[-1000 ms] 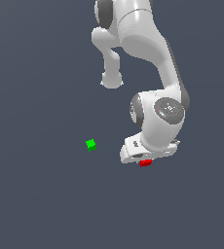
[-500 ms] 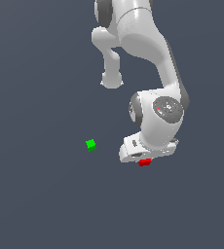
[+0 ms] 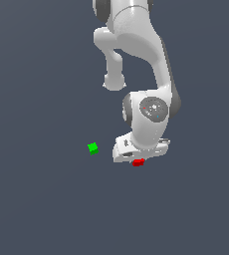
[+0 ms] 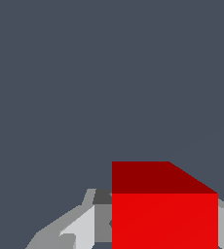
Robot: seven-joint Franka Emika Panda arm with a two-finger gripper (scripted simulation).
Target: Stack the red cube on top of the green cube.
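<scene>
**Red cube between my fingers, green cube apart on the floor**

Exterior view: my white, jointed arm (image 3: 146,60) reaches down from the upper edge of the picture and bends so that my wrist and hand sit low over the plain dark grey-blue floor (image 3: 37,209). My gripper (image 3: 138,160) points downward, and the small bright red plain-faced cube (image 3: 138,162) shows right at its lower edge, half tucked under the white body of the hand. The fingers themselves are too small here to make out, so from this view alone I cannot tell how far apart they stand. The small bright green plain-faced cube (image 3: 92,148), the same size as the red one, lies on the floor towards the exterior view's left of my hand, clearly apart from it and from the red cube, with nothing touching it. Whether the red cube rests on the floor or hangs just above it I cannot tell from this angle.

Wrist view: the red cube (image 4: 164,214) fills the near part of the picture, one brighter face turned to the camera and a darker face above it. Grey fingers (image 4: 80,226) flank it on both sides, drawn in narrow and pressed against its sides, so I have it gripped. Behind it lies only the flat dark floor (image 4: 84,73); the green cube does not appear in this view.
</scene>
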